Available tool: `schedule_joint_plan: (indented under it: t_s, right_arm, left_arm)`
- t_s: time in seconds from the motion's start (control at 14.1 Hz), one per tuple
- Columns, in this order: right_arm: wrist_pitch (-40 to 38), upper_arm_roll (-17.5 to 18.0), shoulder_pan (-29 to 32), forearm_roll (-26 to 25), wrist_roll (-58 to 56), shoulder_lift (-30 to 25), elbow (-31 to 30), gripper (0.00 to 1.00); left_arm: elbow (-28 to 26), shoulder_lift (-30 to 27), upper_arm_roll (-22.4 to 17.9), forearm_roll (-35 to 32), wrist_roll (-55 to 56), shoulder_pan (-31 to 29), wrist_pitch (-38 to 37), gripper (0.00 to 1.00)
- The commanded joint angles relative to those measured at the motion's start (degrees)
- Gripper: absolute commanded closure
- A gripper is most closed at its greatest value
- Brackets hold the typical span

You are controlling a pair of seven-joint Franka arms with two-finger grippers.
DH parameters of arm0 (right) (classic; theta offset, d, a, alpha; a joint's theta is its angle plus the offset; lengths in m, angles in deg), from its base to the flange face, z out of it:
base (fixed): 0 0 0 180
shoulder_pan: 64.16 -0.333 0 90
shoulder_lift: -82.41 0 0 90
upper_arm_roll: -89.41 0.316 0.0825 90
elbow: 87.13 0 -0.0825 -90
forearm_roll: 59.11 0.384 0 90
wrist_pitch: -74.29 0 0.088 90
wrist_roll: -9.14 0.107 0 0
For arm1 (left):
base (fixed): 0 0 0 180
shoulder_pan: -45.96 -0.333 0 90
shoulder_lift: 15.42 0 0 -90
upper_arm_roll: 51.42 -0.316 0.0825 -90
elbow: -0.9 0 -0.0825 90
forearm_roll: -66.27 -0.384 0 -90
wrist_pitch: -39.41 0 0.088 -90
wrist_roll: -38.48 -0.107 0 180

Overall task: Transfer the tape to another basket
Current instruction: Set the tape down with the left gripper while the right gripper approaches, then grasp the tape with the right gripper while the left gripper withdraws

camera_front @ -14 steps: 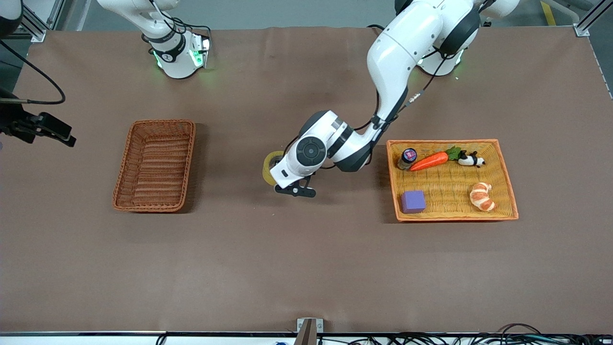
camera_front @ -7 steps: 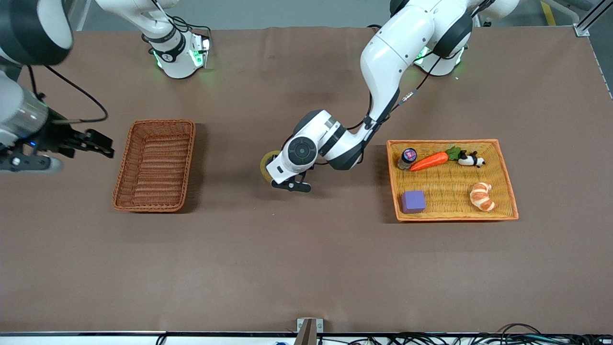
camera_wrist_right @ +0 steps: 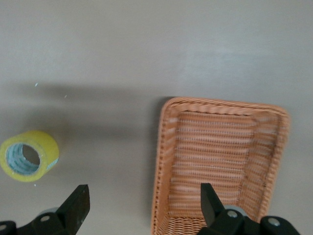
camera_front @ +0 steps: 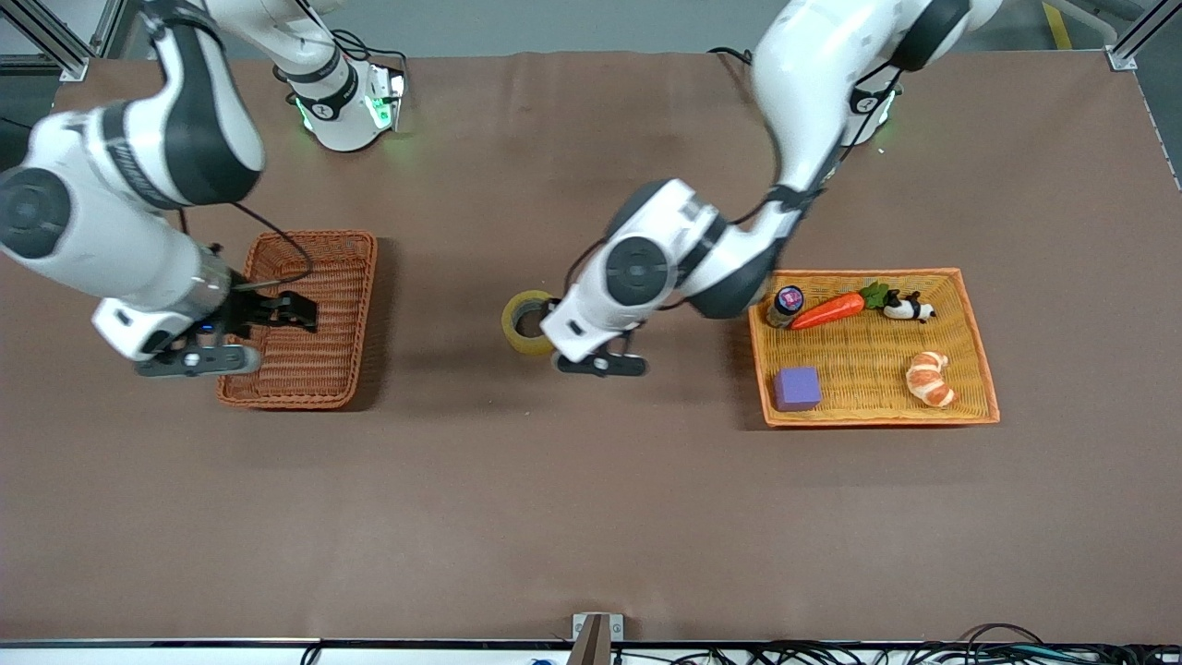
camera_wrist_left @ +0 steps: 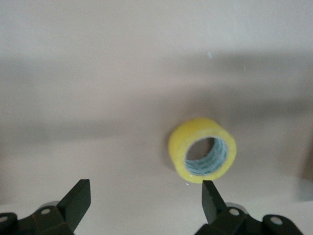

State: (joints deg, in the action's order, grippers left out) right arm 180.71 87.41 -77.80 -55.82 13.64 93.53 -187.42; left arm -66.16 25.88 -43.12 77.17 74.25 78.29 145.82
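The tape (camera_front: 511,323), a yellowish roll, lies on the bare table between the two baskets. It also shows in the left wrist view (camera_wrist_left: 188,133) and the right wrist view (camera_wrist_right: 47,147). My left gripper (camera_front: 600,363) is open and empty, high above the table, off from the tape toward the left arm's end; neither fingertip (camera_wrist_left: 211,196) is near the roll. The reddish-brown basket (camera_front: 309,268) stands empty toward the right arm's end. My right gripper (camera_front: 291,312) hangs open and empty over the basket's edge (camera_wrist_right: 164,161).
A shallow orange tray basket (camera_front: 868,273) at the left arm's end holds a purple cube (camera_front: 797,388), a croissant (camera_front: 928,377), a carrot (camera_front: 828,311), a panda toy (camera_front: 910,308) and a small bottle (camera_front: 785,305).
My right arm has swung in from the table's end to over the reddish-brown basket. My left gripper has drawn off the tape toward the orange tray, so the whole roll shows.
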Motion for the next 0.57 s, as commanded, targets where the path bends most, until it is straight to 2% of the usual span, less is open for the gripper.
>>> schedule_joint_plan:
  t_s: [0.0, 0.14, 0.28, 0.5]
  right_arm:
    - [4.57, 0.86, -4.10, 0.75, 2.60, 4.59, -0.78, 0.00]
    - [10.53, 1.21, -9.18, 0.75, 10.49, 9.69, -0.87, 0.00]
    - [13.11, 1.30, -12.88, 0.75, 15.86, 11.55, -0.96, 0.00]
    - [16.70, 1.30, -18.51, 0.75, 22.56, 14.97, -1.05, 0.00]
  left_arm:
    - [-13.84, -13.40, 0.22, -0.25, -4.80, -6.30, -0.07, 0.00]
    - [-22.20, -22.45, 0.57, -2.97, -8.50, -12.70, 0.02, 0.00]
    - [-25.90, -28.26, 0.49, -3.95, -14.83, -16.14, -0.07, 0.00]
    - [-27.86, -34.96, 0.40, -4.47, -15.64, -22.03, -1.55, 0.00]
